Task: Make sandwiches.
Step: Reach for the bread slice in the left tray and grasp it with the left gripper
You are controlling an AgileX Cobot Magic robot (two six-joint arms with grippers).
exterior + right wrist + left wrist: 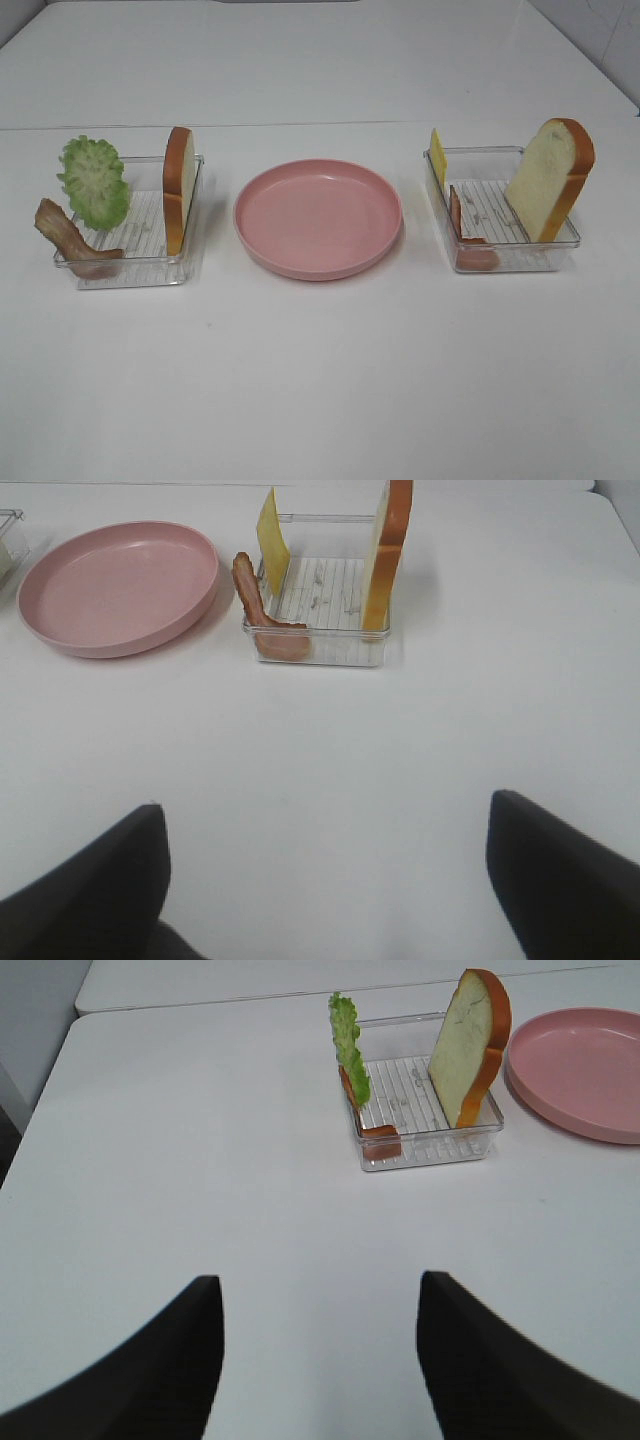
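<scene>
Nearest: the left pincer (318,1282) is seen spread, nothing between its two dark fingers, with white table (320,380) beneath. The right pincer (325,805) is spread wider, and nothing is pinched.

A broad open stretch of table is noted between both pincers and the trays.

Middle, left side: a clear left tray (140,270) is set square to the table's front.
- The left bacon strip (68,238) is propped at the near outer corner, its upper end leaning out past the rim.
- The lettuce (95,182) is stood on edge along the outer wall, rising above the rim.
- The left bread slice (178,190) is stood upright against the inner wall, on the side toward the plate.

Middle, centre: the pink plate (318,215) is laid between the trays, apart from both. A narrow strip of bare table is left on each side.

Middle, right side: the right tray (520,260) holds three pieces.
- The right bacon strip (458,222) is leaned on the inner wall, its lower end in the near corner.
- The cheese slice (437,158) is stood upright further back on that wall.
- The right bread slice (548,180) is tilted against the outer wall, its top over the rim.

All sandwich parts are held in the trays.

Farthest: a straight edge is seen behind the trays, with a second white surface (300,60) beyond it.
</scene>
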